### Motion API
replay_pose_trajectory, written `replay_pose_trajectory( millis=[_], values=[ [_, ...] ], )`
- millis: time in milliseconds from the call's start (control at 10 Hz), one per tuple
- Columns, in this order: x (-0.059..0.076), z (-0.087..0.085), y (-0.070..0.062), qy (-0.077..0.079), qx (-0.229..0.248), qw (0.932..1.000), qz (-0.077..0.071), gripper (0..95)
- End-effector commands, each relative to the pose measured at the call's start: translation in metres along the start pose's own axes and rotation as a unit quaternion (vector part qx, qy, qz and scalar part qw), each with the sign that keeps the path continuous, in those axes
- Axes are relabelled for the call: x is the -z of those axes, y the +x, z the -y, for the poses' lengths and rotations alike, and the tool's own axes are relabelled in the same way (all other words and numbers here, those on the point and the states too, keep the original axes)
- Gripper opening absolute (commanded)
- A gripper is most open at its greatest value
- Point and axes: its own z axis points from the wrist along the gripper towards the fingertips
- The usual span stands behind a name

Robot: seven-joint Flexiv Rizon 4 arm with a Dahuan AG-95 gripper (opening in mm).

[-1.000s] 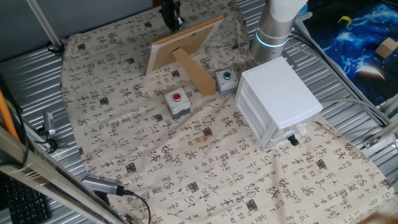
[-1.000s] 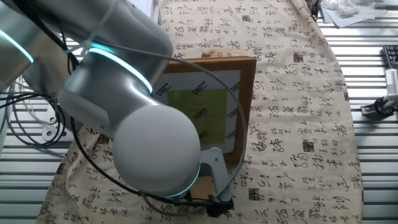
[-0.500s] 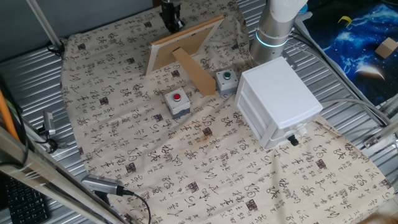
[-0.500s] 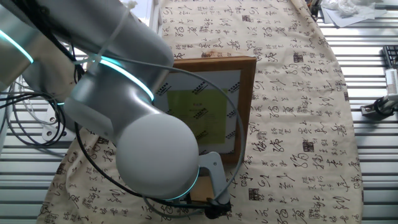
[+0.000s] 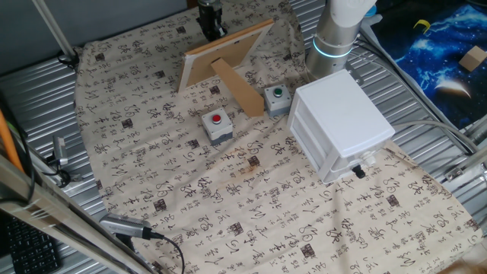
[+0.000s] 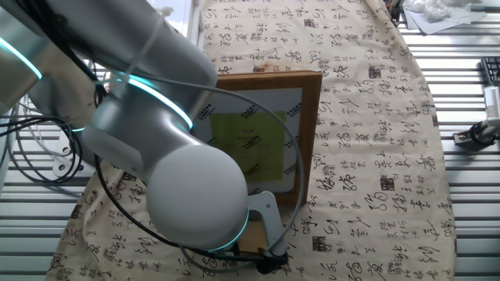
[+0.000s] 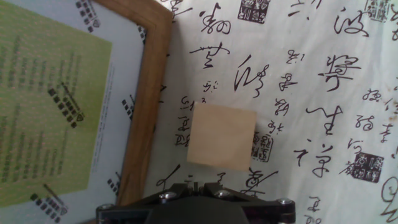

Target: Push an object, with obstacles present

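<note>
The small tan wooden block (image 7: 221, 137) lies on the patterned cloth, just right of the wooden frame's edge (image 7: 148, 106). My gripper (image 7: 196, 185) is shut and empty, above the block's near edge, still some way over the table. In one fixed view the gripper (image 5: 211, 21) is at the cloth's far end, behind the leaning frame (image 5: 224, 52), which hides the block. In the other fixed view the arm's big elbow (image 6: 156, 140) partly covers the gripper and the block.
The frame's strut (image 5: 237, 87) leans toward a grey box with a green button (image 5: 277, 97). A grey box with a red button (image 5: 218, 124) stands nearby. A large white drawer cabinet (image 5: 342, 122) stands to the right. The frame's glass front shows in the other fixed view (image 6: 266, 133).
The arm has shifted only slightly in the fixed views. The frame, button boxes and cabinet have not moved.
</note>
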Motion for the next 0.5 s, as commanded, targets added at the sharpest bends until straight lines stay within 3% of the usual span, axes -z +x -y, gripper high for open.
replay_pose_trajectory(
  millis=[100,500],
  values=[
    [0.0007,-0.0013,0.0017,0.0,0.0,1.0,0.0,0.0],
    [-0.0053,-0.0024,0.0055,0.0,-0.004,1.0,0.0,0.0]
  ],
)
